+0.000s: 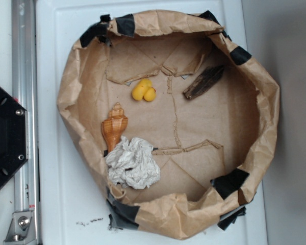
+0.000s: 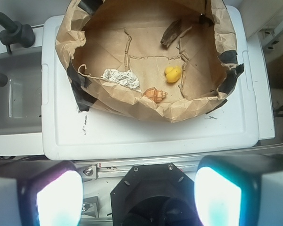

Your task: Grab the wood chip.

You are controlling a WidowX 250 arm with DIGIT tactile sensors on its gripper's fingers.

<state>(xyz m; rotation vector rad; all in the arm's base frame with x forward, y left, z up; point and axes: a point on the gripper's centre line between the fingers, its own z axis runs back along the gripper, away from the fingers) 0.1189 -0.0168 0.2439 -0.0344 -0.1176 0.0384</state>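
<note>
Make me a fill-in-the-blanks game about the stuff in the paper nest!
1. The toy beside the wood chip is a little duck colored ____.
2. The spiral seashell touches a crumpled ball of white ____.
3. The brown paper wall is held together with strips of black ____.
4. In the wrist view, the gripper has its fingers wide ____.

Missing words: yellow; paper; tape; open

Camera layout: two views, one overhead and one wrist-mounted.

The exterior view looked straight down, close over the paper-lined basket (image 1: 71,92). The wrist view sat higher and farther back, facing down past the two finger pads (image 2: 56,197) toward the same basket (image 2: 66,37). Both shared the basket interior, the white lid (image 1: 56,30) beneath it and the black base (image 1: 5,138).
</note>
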